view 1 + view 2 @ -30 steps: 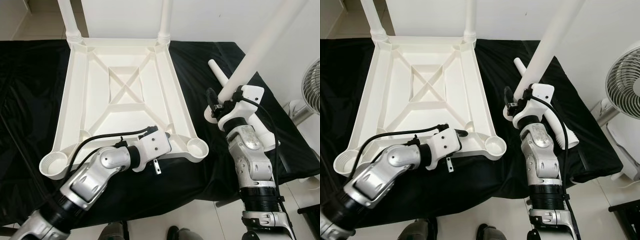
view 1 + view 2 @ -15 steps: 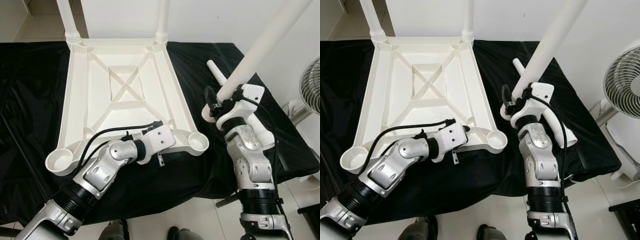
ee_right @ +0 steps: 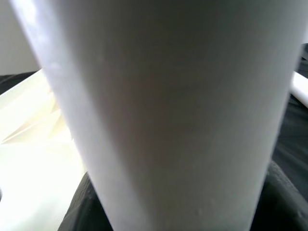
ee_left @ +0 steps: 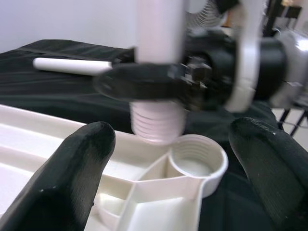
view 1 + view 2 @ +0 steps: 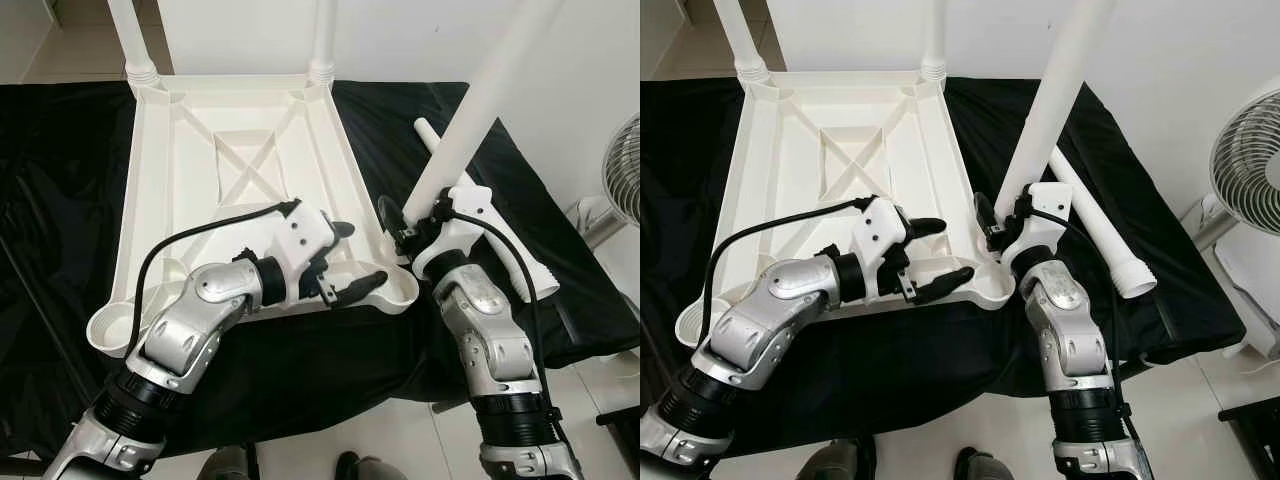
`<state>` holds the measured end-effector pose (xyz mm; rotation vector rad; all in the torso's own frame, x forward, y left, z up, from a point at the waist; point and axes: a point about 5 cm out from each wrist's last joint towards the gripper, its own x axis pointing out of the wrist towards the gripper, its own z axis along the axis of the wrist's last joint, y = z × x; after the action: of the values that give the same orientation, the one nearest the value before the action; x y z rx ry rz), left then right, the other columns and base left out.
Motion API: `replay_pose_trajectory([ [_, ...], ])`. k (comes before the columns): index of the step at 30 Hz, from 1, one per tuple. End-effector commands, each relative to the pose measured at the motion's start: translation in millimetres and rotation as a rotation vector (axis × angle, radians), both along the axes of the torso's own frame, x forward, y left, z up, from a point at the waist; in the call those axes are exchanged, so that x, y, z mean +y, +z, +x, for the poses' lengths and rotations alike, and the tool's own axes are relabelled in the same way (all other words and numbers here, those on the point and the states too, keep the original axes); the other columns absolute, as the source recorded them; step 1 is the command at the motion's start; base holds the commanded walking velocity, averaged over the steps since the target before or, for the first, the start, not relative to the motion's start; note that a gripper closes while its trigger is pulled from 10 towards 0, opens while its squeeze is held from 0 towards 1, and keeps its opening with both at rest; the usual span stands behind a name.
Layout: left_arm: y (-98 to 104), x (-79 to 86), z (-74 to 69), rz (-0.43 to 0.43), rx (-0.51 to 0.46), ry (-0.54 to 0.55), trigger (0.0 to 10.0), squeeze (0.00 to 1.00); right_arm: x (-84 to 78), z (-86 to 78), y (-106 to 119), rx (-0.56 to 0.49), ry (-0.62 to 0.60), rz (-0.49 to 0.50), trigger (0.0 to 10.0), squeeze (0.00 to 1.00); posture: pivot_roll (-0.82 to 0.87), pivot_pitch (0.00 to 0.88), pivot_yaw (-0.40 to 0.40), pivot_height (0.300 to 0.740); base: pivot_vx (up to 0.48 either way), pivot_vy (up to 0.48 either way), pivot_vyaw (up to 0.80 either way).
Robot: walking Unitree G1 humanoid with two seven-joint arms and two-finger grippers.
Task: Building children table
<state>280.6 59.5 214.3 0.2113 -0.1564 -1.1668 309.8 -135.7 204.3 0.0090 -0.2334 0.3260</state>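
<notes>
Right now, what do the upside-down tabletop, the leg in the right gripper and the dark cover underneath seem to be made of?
Tabletop: looks like moulded white plastic, smooth and slightly glossy, with cast ribs and round corner sockets.
Leg, held by the right gripper: likely the same white plastic; the left wrist view shows a moulded thread at its end.
Cover: probably thin black sheeting or shiny fabric; it wrinkles and glints.

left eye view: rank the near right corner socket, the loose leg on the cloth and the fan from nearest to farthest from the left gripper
1. Corner socket, just right of the left gripper.
2. Loose leg, farther right on the black cloth.
3. Fan, at the far right edge, off the cloth.
</notes>
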Motion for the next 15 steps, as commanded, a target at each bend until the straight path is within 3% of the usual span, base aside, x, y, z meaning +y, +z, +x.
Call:
replay_pose_trajectory([
  [1, 3, -1.8, -2.7, -0.020, 0.007, -0.008, 10.0, 0.00, -0.2, -5.7, 0, -0.004, 0.007, -0.012, 10.0, 0.00, 0.07, 0.176, -0.043, 0.740, 0.000, 0.000, 0.00],
  [8, 4, 0.1, -4.3, -0.063, 0.037, 0.027, 10.0, 0.00, 0.1, -19.7, -2, 0.007, -0.002, -0.006, 10.0, 0.00, 0.07, 0.182, -0.050, 0.740, 0.000, 0.000, 0.00],
  [11, 6, 1.5, -5.3, -0.112, 0.073, 0.069, 10.0, 0.00, 2.8, -35.3, -8, 0.022, -0.012, 0.016, 10.0, 0.00, 0.07, 0.188, -0.049, 0.740, 0.000, 0.000, 0.00],
  [15, 7, 1.0, -4.0, -0.134, 0.089, 0.090, 10.0, 0.00, 1.9, -38.8, -13, 0.035, -0.026, 0.016, 10.0, 0.00, 0.06, 0.188, -0.046, 0.740, 0.000, 0.000, 0.00],
])
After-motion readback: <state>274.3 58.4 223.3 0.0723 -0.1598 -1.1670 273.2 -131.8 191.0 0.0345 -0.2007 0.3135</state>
